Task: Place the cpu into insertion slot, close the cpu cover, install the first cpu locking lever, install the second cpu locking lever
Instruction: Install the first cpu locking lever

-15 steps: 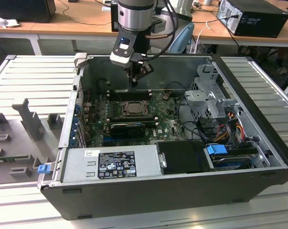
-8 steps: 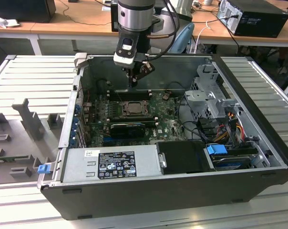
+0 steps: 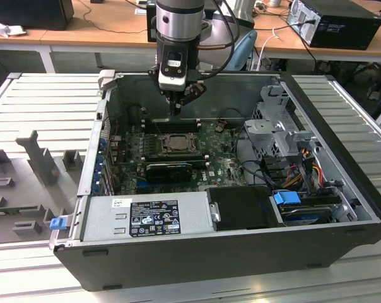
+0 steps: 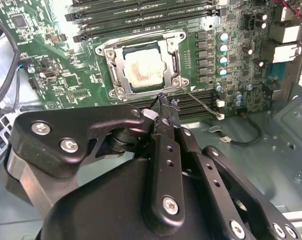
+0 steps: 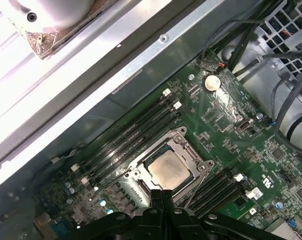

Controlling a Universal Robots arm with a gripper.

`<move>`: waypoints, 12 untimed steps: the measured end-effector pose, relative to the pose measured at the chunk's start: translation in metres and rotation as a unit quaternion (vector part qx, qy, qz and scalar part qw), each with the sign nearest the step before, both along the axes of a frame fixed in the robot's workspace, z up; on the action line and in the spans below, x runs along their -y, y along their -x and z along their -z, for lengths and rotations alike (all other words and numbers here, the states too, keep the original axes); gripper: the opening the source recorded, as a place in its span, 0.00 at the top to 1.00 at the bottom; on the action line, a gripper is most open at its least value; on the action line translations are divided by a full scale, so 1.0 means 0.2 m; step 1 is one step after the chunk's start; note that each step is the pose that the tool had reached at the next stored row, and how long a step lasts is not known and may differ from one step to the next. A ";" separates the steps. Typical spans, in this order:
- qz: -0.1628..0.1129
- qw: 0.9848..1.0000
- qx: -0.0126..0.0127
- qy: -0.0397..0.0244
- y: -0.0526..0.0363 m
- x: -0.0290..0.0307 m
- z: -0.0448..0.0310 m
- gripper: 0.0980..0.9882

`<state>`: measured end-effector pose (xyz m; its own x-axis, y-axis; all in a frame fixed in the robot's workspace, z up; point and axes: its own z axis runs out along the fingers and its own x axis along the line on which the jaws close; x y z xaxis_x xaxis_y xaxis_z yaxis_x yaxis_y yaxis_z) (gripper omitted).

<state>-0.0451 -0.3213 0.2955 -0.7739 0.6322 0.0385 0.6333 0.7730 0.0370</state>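
Observation:
The cpu [image 4: 143, 67] lies flat in the insertion slot [image 4: 106, 51] on the green board, its pale face up; it also shows in the exterior view [image 3: 176, 142] and the first wrist view [image 5: 169, 168]. The cpu cover [image 4: 120, 70] is down, framing the chip with its silver plate. A thin metal lever [image 4: 203, 103] angles away from one socket corner. My gripper [image 4: 163, 103] is shut with nothing between its black fingers. Its tips hover well above the socket's edge, by the memory slots [image 3: 175, 111].
The board sits inside an open computer case [image 3: 342, 126]. Long black memory slots [image 5: 136, 130] flank the socket. Cables and a drive cage [image 3: 275, 126] crowd the exterior view's right, and a power supply [image 3: 152, 218] lies in front. The case wall [image 5: 141, 65] runs close behind the socket.

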 end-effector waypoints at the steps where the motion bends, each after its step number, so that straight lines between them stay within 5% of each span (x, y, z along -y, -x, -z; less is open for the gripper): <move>1: -0.002 1.000 0.000 0.000 0.000 0.000 0.000 0.99; 12: -0.038 0.999 0.000 0.000 0.000 0.000 0.000 0.99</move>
<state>-0.0451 -0.3214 0.2954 -0.8197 0.5715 0.0385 0.5727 0.8189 0.0370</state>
